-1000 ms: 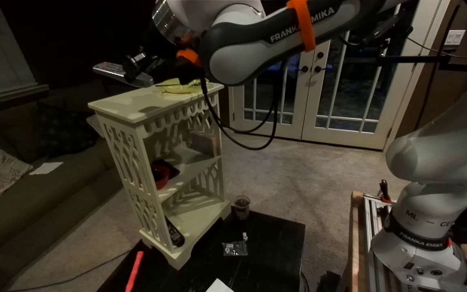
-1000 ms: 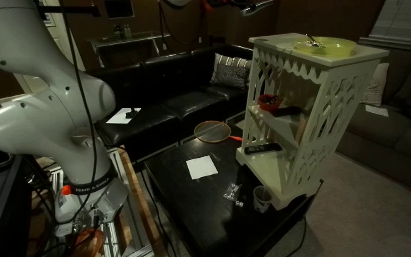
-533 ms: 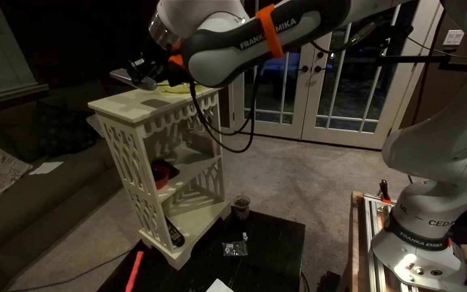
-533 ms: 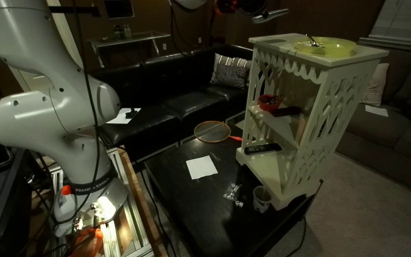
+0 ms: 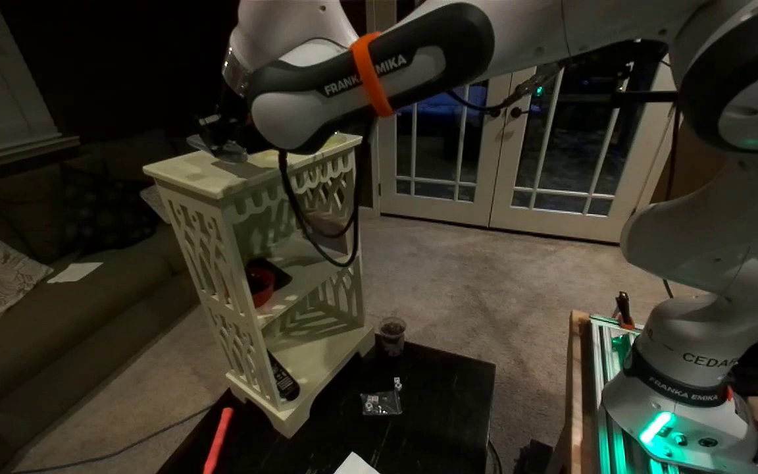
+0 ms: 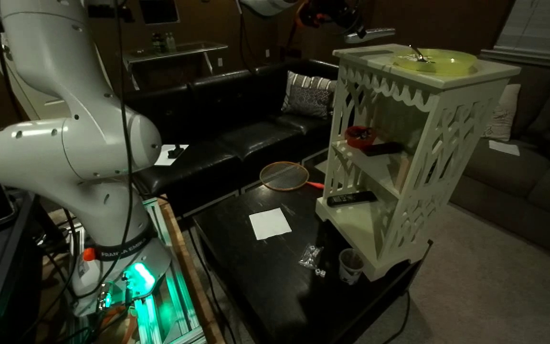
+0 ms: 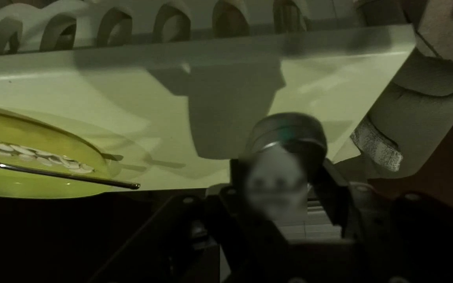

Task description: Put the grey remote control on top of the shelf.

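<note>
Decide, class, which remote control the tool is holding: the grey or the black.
The grey remote control is clasped by the tool; the black remote control lies ungripped on the bottom tier of the shelf.

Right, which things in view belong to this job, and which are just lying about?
Part of the job:
grey remote, held between the fingers
shelf, its top being the goal

Just lying about:
yellow dish, on top of the shelf
red bowl and black remote, inside the shelf
cup and paper, on the table
racket
</note>
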### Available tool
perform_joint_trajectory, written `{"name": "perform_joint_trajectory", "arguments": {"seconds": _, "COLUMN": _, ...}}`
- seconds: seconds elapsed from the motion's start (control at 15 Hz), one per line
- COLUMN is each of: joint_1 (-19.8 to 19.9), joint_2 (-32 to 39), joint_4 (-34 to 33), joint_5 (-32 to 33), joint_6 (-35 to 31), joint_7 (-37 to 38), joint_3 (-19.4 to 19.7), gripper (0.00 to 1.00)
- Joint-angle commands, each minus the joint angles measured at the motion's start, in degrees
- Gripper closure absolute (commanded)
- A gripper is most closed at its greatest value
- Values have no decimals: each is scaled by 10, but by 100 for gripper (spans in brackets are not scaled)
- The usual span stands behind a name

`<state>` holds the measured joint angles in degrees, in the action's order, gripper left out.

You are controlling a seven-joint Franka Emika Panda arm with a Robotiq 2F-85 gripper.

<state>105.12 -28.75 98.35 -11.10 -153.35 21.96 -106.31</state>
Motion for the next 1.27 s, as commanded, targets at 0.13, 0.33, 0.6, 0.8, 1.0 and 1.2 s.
{"name": "perform_joint_trajectory", "arguments": {"seconds": 0.13, "joint_1": 59, "joint_2": -75, "joint_4": -74, "joint_5": -59, "joint_6": 41, "joint_7": 1, "joint_3": -17, "gripper": 77}}
{"name": "perform_joint_trajectory", "arguments": {"seconds": 0.33, "joint_1": 67, "joint_2": -91, "joint_4": -88, "joint_5": -64, "joint_6": 55, "joint_7": 4, "joint_3": -12, "gripper": 27}}
{"name": "perform_joint_trajectory", "arguments": {"seconds": 0.6, "joint_1": 64, "joint_2": -98, "joint_4": -100, "joint_5": -64, "joint_6": 49, "joint_7": 5, "joint_3": 1, "gripper": 5}}
{"name": "perform_joint_trajectory", "arguments": {"seconds": 0.8, "joint_1": 39, "joint_2": -101, "joint_4": -91, "joint_5": -53, "joint_6": -12, "joint_7": 6, "joint_3": 36, "gripper": 0}}
{"name": "perform_joint_trajectory", "arguments": {"seconds": 1.0, "joint_1": -8, "joint_2": -96, "joint_4": -47, "joint_5": -44, "joint_6": -122, "joint_7": 5, "joint_3": 90, "gripper": 0}}
{"name": "perform_joint_trajectory", "arguments": {"seconds": 1.2, "joint_1": -6, "joint_2": -85, "joint_4": -47, "joint_5": -48, "joint_6": -138, "joint_7": 3, "joint_3": 87, "gripper": 0}}
